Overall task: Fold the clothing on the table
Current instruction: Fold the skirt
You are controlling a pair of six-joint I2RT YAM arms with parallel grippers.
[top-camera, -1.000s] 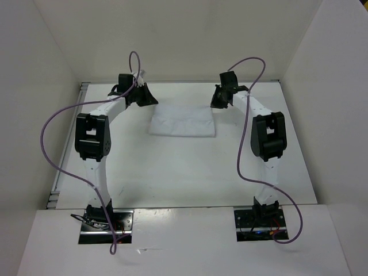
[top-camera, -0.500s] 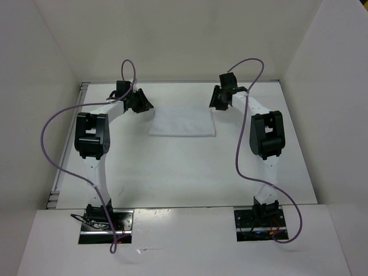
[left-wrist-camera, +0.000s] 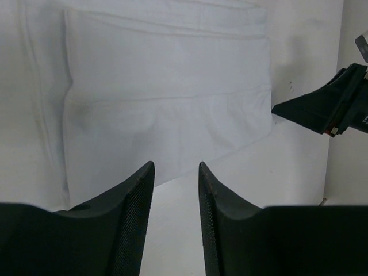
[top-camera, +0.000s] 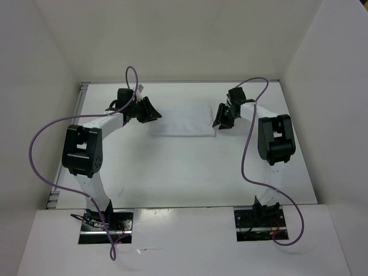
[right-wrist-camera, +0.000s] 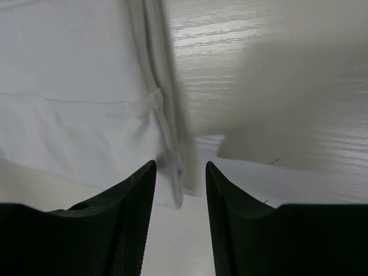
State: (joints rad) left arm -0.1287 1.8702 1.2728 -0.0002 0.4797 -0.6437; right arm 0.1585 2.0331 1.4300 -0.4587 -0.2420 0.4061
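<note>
The clothing (top-camera: 183, 121) lies flat as a folded white rectangle on the far middle of the table (top-camera: 178, 169). My left gripper (top-camera: 152, 111) hovers at the cloth's left edge, open, with nothing between its fingers. My right gripper (top-camera: 221, 121) stands at the cloth's right near corner, also open and empty. In the left wrist view the clothing (left-wrist-camera: 167, 103) shows layered folds ahead of the left gripper (left-wrist-camera: 176, 168), and the right gripper (left-wrist-camera: 322, 108) shows beyond its far side. In the right wrist view the clothing (right-wrist-camera: 75, 86) hangs its hemmed corner just ahead of the right gripper (right-wrist-camera: 180, 167).
White walls close in the table on the left, back and right. A metal strip (top-camera: 80, 115) runs along the table's left edge. Purple cables (top-camera: 247, 144) loop off both arms. Bare table (right-wrist-camera: 276, 57) lies to the right of the cloth.
Both grippers have gone from shut to open and moved from the cloth's far corners toward its near side. The cloth lies as before.
</note>
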